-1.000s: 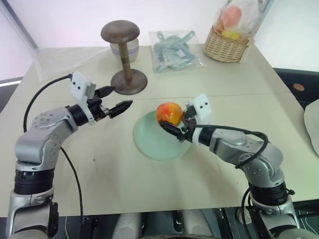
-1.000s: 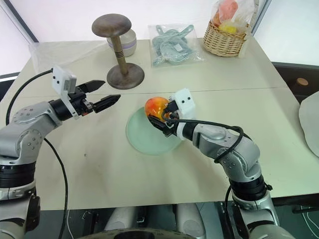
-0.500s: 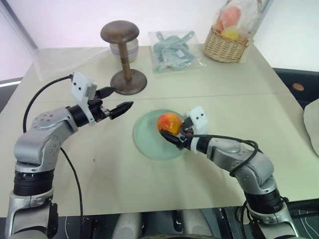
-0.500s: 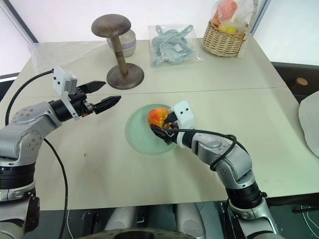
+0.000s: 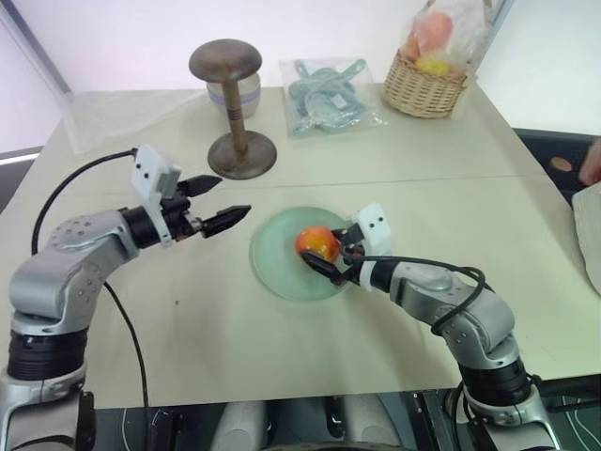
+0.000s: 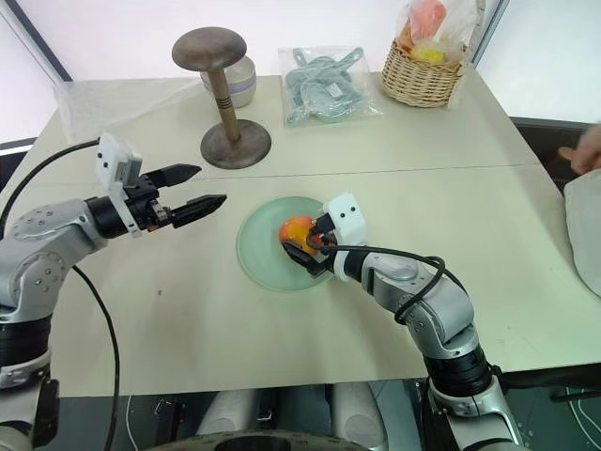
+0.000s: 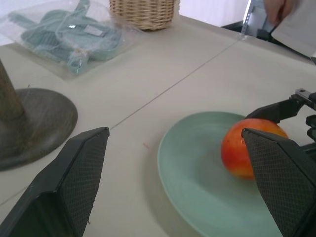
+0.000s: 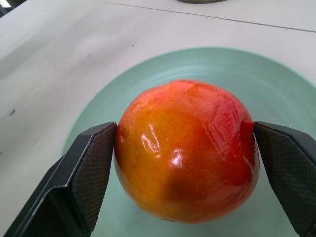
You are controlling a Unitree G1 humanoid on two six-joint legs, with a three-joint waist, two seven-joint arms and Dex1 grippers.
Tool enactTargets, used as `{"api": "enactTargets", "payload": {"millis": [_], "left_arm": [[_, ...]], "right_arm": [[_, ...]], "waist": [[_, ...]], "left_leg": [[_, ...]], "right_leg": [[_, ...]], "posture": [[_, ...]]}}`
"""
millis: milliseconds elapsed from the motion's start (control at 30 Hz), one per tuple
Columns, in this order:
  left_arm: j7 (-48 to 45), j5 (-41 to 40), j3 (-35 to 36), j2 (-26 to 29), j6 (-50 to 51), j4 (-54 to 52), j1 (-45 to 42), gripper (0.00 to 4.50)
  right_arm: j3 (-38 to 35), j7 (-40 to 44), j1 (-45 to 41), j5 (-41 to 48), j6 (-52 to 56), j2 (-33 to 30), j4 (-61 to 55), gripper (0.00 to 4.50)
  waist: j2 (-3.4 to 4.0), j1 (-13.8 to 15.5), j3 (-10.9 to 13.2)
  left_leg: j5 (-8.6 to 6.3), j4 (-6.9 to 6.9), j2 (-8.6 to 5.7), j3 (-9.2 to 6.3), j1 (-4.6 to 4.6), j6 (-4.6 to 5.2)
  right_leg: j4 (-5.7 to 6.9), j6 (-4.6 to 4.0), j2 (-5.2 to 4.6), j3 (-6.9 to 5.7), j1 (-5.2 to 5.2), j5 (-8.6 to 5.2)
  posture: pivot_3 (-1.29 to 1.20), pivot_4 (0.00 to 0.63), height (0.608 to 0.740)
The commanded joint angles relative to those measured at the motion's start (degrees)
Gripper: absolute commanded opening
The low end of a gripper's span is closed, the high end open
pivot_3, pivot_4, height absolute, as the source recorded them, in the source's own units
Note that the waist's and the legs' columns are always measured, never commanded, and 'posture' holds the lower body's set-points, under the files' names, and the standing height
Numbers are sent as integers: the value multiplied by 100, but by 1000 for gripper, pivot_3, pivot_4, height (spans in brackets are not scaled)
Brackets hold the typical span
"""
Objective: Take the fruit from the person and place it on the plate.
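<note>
The fruit point(image 8: 186, 150) is flanked by the right gripper point(image 5: 331, 258), and whether the pads are pressed on it or just backed off can't really be told. It's sat on the plate point(image 5: 273, 262), near the plate's middle. The left gripper point(image 5: 211, 201) is held spread wide with nothing in it, left of the plate. Glossy orange-red skin with a yellowish patch is seen on the fruit. The person's hand point(image 6: 589, 148) is cut off at the far right edge.
</note>
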Motion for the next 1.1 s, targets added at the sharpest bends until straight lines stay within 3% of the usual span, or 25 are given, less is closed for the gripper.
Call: {"api": "enactTargets", "payload": {"millis": [33,267,1100], "left_arm": [[-376,-390,309,349,187,-402,166,4500],[-879,-584,432,840,204,-550,561,4500],[-818,-411,248,762,-23,-349,382,4500]], "right_arm": [[-117,71,1,15,26,47,-102,4447],[-195,106,-24,-11,73,37,-88,4447],[-734,216,-390,385,591,124,-438,4447]], "waist": [[0,-3,0],[0,2,0],[0,0,0]], "left_leg": [[0,0,0,0,1,0],[0,0,0,0,7,0],[0,1,0,0,8,0]], "right_leg": [[0,0,0,0,2,0],[0,-1,0,0,7,0],[2,-1,2,0,8,0]], "posture": [[0,150,740],[0,150,740],[0,150,740]]}}
